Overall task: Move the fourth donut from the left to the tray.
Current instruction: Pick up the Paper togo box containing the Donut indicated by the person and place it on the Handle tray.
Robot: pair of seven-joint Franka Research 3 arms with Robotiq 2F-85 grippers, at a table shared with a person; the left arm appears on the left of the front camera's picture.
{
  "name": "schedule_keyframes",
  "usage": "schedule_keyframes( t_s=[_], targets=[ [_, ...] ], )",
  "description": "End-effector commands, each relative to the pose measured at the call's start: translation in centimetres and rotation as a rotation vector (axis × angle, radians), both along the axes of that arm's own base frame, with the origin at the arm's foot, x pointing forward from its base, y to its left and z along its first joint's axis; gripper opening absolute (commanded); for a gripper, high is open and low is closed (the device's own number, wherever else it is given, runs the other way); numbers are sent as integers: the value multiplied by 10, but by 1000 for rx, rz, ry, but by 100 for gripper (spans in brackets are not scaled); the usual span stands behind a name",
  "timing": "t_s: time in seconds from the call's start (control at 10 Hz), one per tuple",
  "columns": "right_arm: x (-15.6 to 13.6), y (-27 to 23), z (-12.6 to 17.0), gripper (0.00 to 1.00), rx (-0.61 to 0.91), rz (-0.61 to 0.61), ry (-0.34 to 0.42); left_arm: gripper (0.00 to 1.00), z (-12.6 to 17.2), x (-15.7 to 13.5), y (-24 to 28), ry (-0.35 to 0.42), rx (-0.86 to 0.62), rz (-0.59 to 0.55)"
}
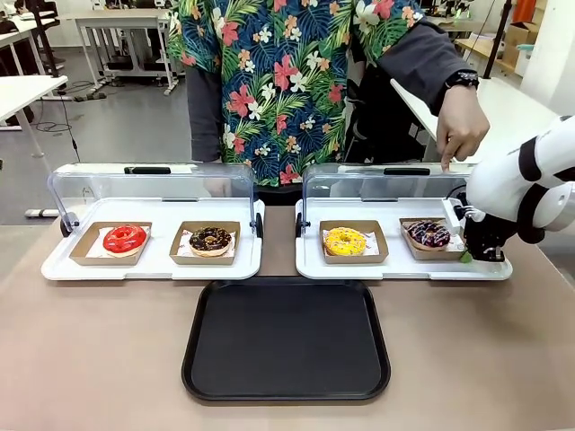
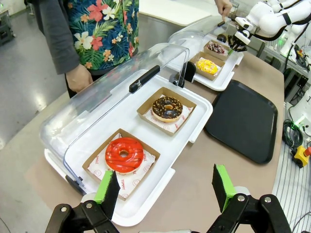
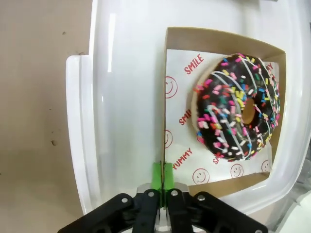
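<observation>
Cardboard holder (image 3: pixel 218 41) of fourth donut (image 3: pixel 238 107) pinched by right hand (image 3: pixel 163 174), clear in its wrist view, left hand (image 2: pixel 164 177) spread wide

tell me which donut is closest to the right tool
The sprinkled chocolate donut, rightmost of the four; the right tool is shut on its cardboard holder.

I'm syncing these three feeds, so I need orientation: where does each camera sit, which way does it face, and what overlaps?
Front: fixed between the arms, facing across the table to the person; right gripper shows at the fourth donut.
Left wrist: on the left arm, looking along the open left gripper over the red donut.
Right wrist: on the right arm, looking down; its pads shut on the cardboard holder.
Shared: front and left wrist both show the black tray.
</observation>
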State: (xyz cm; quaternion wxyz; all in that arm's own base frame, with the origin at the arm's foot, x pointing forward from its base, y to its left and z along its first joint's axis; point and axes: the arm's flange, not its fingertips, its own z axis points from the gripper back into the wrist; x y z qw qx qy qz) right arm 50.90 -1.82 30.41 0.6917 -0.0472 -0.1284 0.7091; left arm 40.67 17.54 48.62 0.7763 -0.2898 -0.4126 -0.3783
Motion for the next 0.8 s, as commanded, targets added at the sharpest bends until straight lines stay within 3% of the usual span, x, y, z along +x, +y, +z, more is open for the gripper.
schedule_keyframes(
  t_s=[0.0,0.6,0.7],
  targets=[
    [3,-6,6,0,-8,47,3,100,2,0,-1,-14,-23,2],
    [0,0,0,2,3,-1,2,100,2,0,-1,-14,-23,2],
    [-12,9,17,2,1,-12,-52,100,2,0,-1,-14,-23,2]
  ],
)
